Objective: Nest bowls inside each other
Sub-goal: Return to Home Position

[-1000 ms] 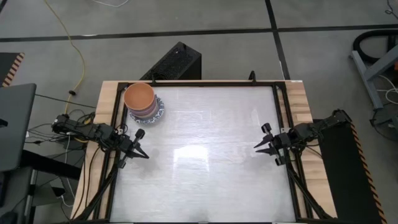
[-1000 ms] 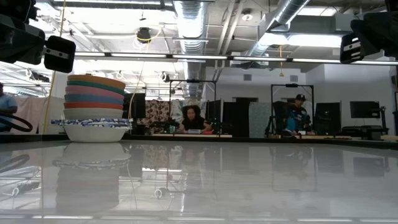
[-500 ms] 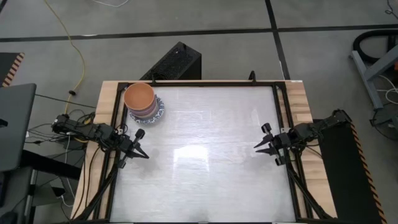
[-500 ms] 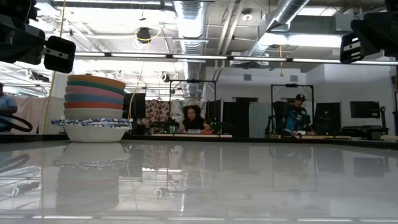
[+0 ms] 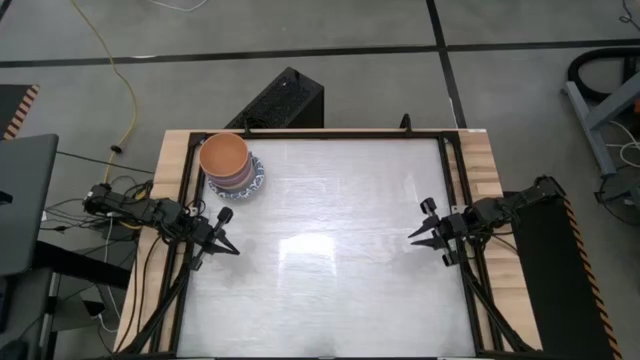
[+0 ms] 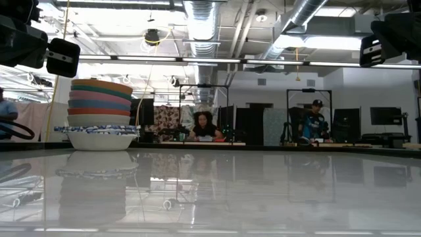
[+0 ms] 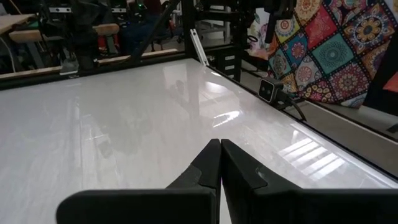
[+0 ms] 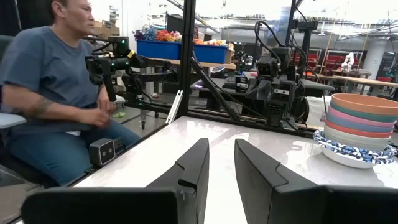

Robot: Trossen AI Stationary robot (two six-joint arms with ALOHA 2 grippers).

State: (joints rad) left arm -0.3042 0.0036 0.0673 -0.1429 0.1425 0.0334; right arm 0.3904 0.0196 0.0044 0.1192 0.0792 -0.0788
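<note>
The bowls [image 5: 231, 166] stand nested in one stack at the far left corner of the white table [image 5: 330, 290]. From above, the orange bowl [image 5: 224, 154] sits on top and hides most of the rest. The blue patterned rim of the white bowl [image 5: 258, 181] at the bottom shows past it on the right and near sides. The low view gives the order downward from the orange one: green bowl [image 6: 102, 92], pink bowl [image 6: 100, 97], blue bowl [image 6: 100, 104], red bowl [image 6: 100, 111], cream bowl [image 6: 99, 119], then the patterned rims, whose number I cannot tell, with the lowest bowl resting on the table.

The left gripper [image 5: 237, 251] hangs over the table's left side, nearer than the stack and well apart from it, pointing right. Its fingers [image 7: 208, 163] are pressed together along their length with nothing between them. The right gripper [image 5: 411, 238] hangs over the right side, pointing left, far from the stack. Its fingers [image 8: 193, 163] stand a narrow gap apart and hold nothing.

A person [image 8: 50, 81] in a blue shirt sits beside the table in the right wrist view, and a bright patchwork quilt [image 7: 336, 43] hangs past the table's near edge in the left wrist view. Any lettering on the gear in the room is too small to read
</note>
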